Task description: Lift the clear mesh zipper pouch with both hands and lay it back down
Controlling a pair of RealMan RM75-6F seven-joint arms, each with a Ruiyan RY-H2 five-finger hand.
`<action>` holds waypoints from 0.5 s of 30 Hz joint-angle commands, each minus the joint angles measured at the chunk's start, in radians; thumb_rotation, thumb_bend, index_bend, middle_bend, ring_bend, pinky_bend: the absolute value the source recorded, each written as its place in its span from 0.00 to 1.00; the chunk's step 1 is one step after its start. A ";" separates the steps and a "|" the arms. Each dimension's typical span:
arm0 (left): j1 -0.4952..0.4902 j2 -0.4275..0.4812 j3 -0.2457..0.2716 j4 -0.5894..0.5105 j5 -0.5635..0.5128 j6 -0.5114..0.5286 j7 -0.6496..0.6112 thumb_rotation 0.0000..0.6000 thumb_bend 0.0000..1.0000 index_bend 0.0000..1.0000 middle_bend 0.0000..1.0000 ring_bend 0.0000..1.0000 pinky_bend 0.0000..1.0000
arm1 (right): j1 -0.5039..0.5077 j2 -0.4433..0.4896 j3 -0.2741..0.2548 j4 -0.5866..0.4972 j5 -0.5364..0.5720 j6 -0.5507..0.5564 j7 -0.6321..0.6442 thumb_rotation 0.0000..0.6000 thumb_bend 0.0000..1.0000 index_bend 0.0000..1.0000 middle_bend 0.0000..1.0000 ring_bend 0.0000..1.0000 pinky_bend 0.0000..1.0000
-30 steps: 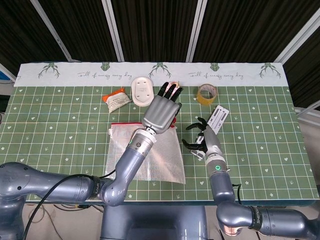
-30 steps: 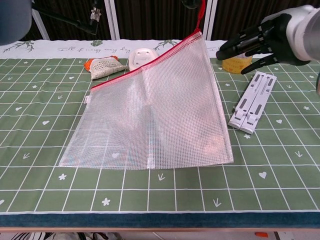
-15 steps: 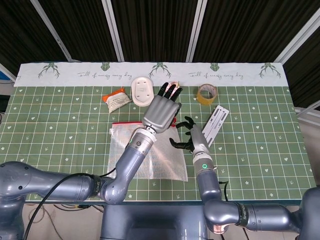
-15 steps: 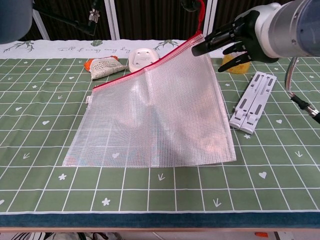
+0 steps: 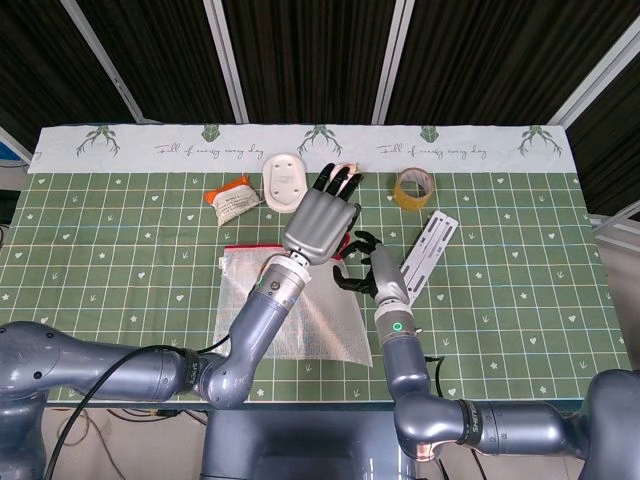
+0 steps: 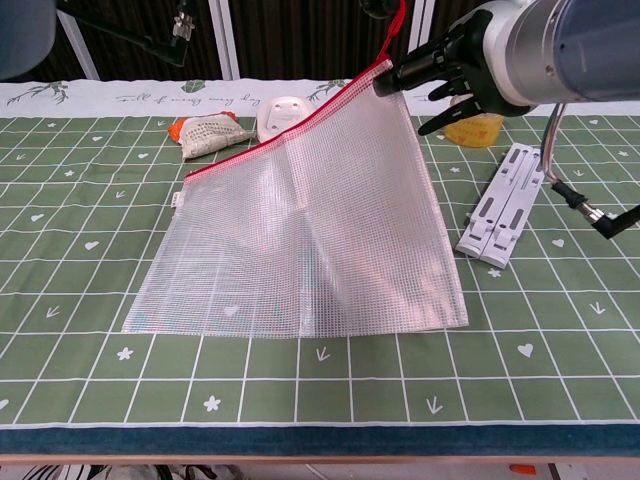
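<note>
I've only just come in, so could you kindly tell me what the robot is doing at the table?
The left hand holds one red-zippered top corner of the clear mesh zipper pouch raised, so the pouch slopes up from the green gridded tablecloth, its bottom edge resting there. The right hand is at that raised corner with fingers spread, apparently not gripping yet. A white folding stand lies to the right.

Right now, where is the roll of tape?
In the head view the roll of tape sits at the far right-centre of the table, beyond the white folding stand. In the chest view the right hand partly hides it.
</note>
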 commanded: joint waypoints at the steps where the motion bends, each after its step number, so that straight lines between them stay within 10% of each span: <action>1: -0.002 0.002 0.003 -0.004 -0.001 0.003 0.000 1.00 0.47 0.61 0.09 0.00 0.00 | -0.002 0.001 0.002 -0.002 0.001 0.001 -0.001 1.00 0.48 0.54 0.15 0.00 0.24; 15: -0.011 0.007 0.007 -0.019 -0.009 0.020 -0.004 1.00 0.47 0.61 0.09 0.00 0.00 | -0.013 0.009 0.016 -0.014 0.002 0.002 -0.004 1.00 0.50 0.59 0.15 0.00 0.24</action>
